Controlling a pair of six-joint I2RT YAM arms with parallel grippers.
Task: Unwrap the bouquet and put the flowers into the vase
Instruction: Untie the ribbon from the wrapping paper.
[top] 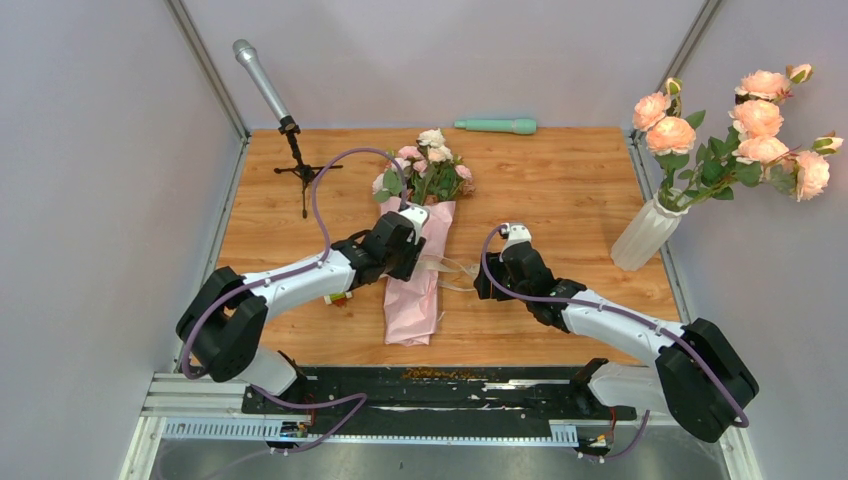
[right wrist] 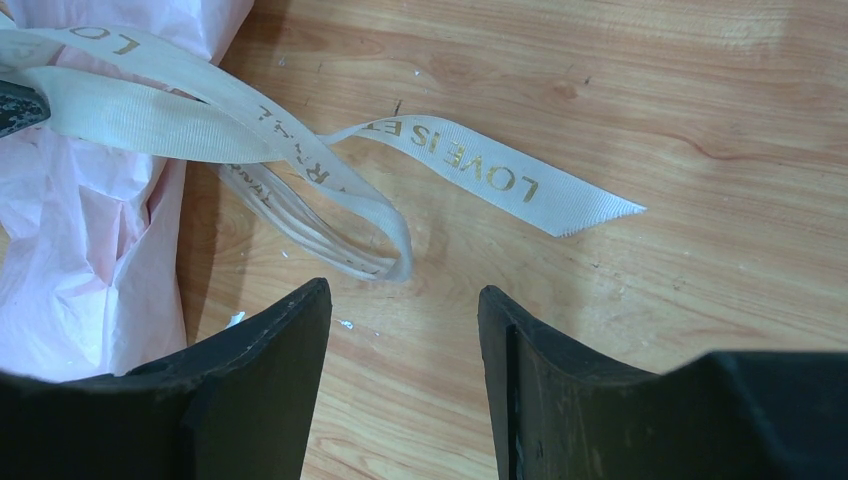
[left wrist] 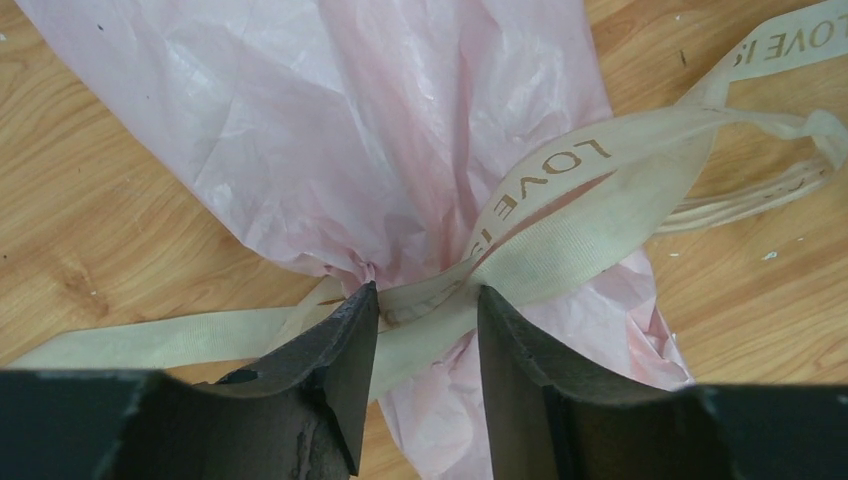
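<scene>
The crinkled pink paper bouquet (top: 418, 262) lies flat on the wooden tabletop (top: 560, 200). Its tied waist sits between the left jaws. They are half-spread around the knot of the cream gold-lettered ribbon (left wrist: 560, 215), and I cannot tell whether they bite yet. The right jaws are spread over bare wood with nothing between them, and the ribbon's loop (right wrist: 340, 235) is just beyond their tips. My worry is that the left jaws catch paper along with ribbon. A tug would then drag or tear the whole unpinned bundle, or cinch the knot tighter. The right jaws could also close short of the loop and grab nothing. The bouquet's long axis runs crosswise to the line between the two sets of jaws, with blooms pointing away from the arm bases and the paper tail toward them. The ribbed white vase (top: 645, 235) stands well off beyond the right jaws.
</scene>
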